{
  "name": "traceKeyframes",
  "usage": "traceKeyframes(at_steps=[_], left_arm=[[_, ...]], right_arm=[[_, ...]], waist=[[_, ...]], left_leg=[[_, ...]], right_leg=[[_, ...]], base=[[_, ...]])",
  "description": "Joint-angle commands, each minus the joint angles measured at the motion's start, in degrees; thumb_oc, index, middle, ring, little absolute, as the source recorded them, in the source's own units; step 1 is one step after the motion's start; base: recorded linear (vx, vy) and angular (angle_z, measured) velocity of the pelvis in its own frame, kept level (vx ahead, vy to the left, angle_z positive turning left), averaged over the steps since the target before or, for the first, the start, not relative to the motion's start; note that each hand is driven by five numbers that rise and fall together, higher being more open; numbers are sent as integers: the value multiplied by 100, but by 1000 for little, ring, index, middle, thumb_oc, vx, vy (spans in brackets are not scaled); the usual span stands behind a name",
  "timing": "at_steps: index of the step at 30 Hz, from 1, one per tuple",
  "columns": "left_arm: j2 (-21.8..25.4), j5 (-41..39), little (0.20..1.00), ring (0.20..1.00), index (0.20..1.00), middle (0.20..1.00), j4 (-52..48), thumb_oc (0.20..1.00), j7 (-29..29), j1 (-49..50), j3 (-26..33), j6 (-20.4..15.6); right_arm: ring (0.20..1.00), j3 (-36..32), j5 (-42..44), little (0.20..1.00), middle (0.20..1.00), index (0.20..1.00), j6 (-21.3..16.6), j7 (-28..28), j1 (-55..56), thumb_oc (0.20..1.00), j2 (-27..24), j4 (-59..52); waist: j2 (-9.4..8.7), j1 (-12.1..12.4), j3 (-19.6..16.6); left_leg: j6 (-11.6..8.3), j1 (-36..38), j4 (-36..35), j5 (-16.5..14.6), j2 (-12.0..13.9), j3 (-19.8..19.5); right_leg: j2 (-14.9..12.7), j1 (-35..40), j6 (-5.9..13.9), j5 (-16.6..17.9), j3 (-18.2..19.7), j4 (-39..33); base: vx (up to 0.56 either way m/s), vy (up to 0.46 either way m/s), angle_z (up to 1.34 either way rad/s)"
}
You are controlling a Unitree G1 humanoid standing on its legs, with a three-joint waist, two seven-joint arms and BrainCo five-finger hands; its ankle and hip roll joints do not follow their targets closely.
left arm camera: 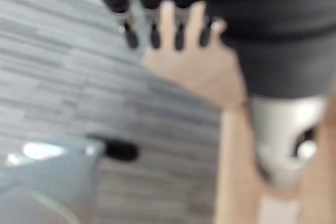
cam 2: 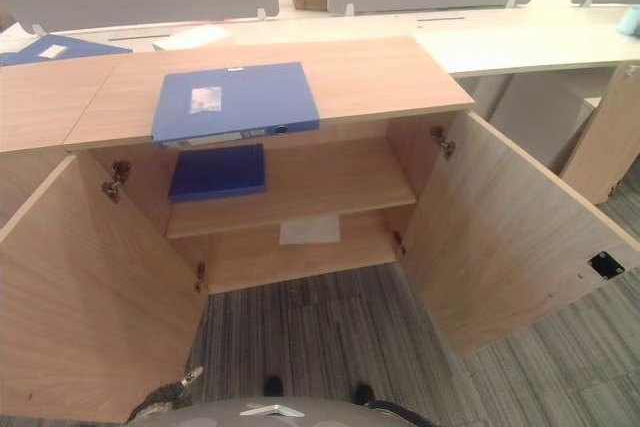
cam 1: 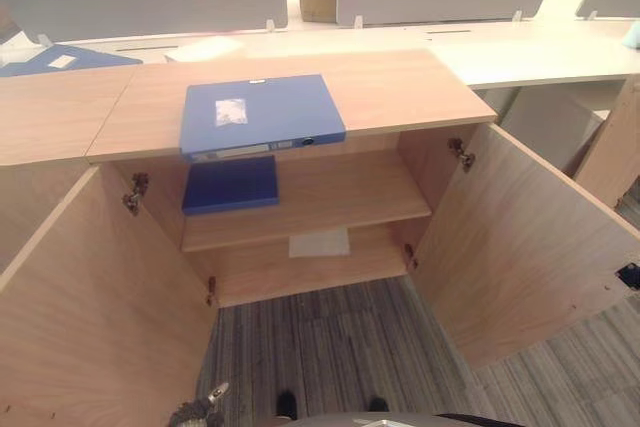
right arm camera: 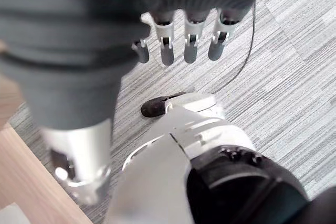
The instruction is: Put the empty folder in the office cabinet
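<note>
Both hands hang low by the carpet holding nothing — the left hand [left arm camera: 173, 24] and the right hand [right arm camera: 184, 40] each show straight, relaxed fingers. Ahead, the cabinet [cam 1: 300, 97] stands with two doors swung wide. One light-blue folder [cam 1: 262, 113] lies flat on its top, spine overhanging the front edge; being empty, it likely handles light and stiff, with a slick cover, so that overhanging spine looks the best place to grasp. One darker blue folder [cam 1: 231, 183] already lies on the upper shelf — a third rests on the desk at far left [cam 1: 60, 59].
</note>
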Motion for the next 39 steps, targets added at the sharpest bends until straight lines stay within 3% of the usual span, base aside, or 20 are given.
traceKeyframes(at_steps=[1, 7, 14, 21, 22, 24, 27, 29, 31, 33, 39], left_arm=[[158, 171, 1000, 1000, 1000, 1000, -290, 1000, 170, -381, -79, -312], [256, 258, 1000, 1000, 1000, 1000, -906, 1000, 388, -410, -78, -534], [556, 140, 1000, 1000, 1000, 1000, -2116, 1000, 597, -419, -222, -348], [708, 706, 1000, 1000, 1000, 1000, -2476, 1000, 1018, -396, -223, -458], [775, 983, 1000, 1000, 1000, 1000, -2579, 1000, 1154, -433, -217, -464], [1086, 1898, 1000, 1000, 1000, 1000, -3067, 1000, 1976, -619, -229, -118], [1352, 2924, 1000, 1000, 1000, 1000, -3423, 1000, 2573, -795, -227, 242], [1747, 3849, 1000, 1000, 1000, 1000, -3865, 1000, 2928, -1046, -220, 746], [2242, 4845, 1000, 1000, 1000, 1000, -4472, 1000, 2948, -1368, -182, 1286], [2560, 5455, 1000, 1000, 1000, 1000, -4838, 1000, 2876, -1598, -183, 1475], [3191, 7255, 1000, 1000, 1000, 1000, -5391, 1000, 2548, -2210, -367, 1531]], right_arm=[[1000, 179, 41, 1000, 1000, 1000, 114, -71, -306, 1000, -193, -32], [1000, 179, 1, 1000, 1000, 1000, 175, -76, -277, 1000, -226, -69], [1000, 181, 61, 1000, 1000, 1000, 231, -73, -259, 1000, -293, -148], [1000, 168, 23, 1000, 1000, 1000, 250, -73, -220, 1000, -289, -166], [1000, 169, -3, 1000, 1000, 1000, 247, -66, -216, 1000, -289, -161], [1000, 171, -52, 1000, 1000, 1000, 245, -45, -183, 1000, -319, -176], [1000, 177, -59, 1000, 1000, 1000, 249, -28, -165, 1000, -345, -178], [1000, 190, -56, 1000, 1000, 1000, 228, 9, -141, 1000, -354, -160], [1000, 198, -84, 1000, 1000, 1000, 191, 72, -83, 1000, -359, -140], [1000, 220, -72, 1000, 1000, 1000, 168, 83, -30, 1000, -358, -157], [1000, 164, -165, 1000, 1000, 1000, 136, 147, 86, 1000, -376, -180]], waist=[[18, 15, 351], [33, 15, 333], [76, 55, 331], [73, 65, 292], [76, 61, 288], [85, 40, 274], [89, 26, 254], [76, 17, 235], [52, -1, 203], [42, -24, 176], [37, -140, 89]], left_leg=[[48, 115, 6, -801, -210, 18], [37, 151, 6, -814, -209, 17], [26, 187, 6, -824, -216, -28], [14, 197, 6, -825, -208, -42], [14, 200, 6, -823, -207, -38], [10, 211, 6, -826, -202, -16], [0, 222, 6, -834, -188, 5], [-11, 228, 6, -846, -179, 10], [-20, 240, 6, -872, -162, 21], [-31, 237, 6, -882, -146, 37], [-53, 245, 6, -925, -120, 80]], right_leg=[[71, 236, 141, -549, -15, 34], [62, 270, 140, -557, -35, 34], [46, 317, 134, -569, -90, 34], [50, 331, 137, -581, -102, 34], [52, 332, 138, -579, -93, 34], [56, 337, 144, -583, -64, 34], [58, 343, 148, -596, -55, 34], [54, 343, 159, -590, -43, 34], [51, 348, 168, -589, -27, 34], [51, 342, 181, -586, -8, 34], [44, 323, 231, -568, 64, 34]], base=[[0, 0, 0], [0, 0, 0], [-11, 2, 3], [-1, -5, 4], [-5, 4, 4], [-5, 3, 2], [0, 0, 0], [0, 0, 0], [0, 0, 0], [0, 0, 0], [-2, -5, -6]])
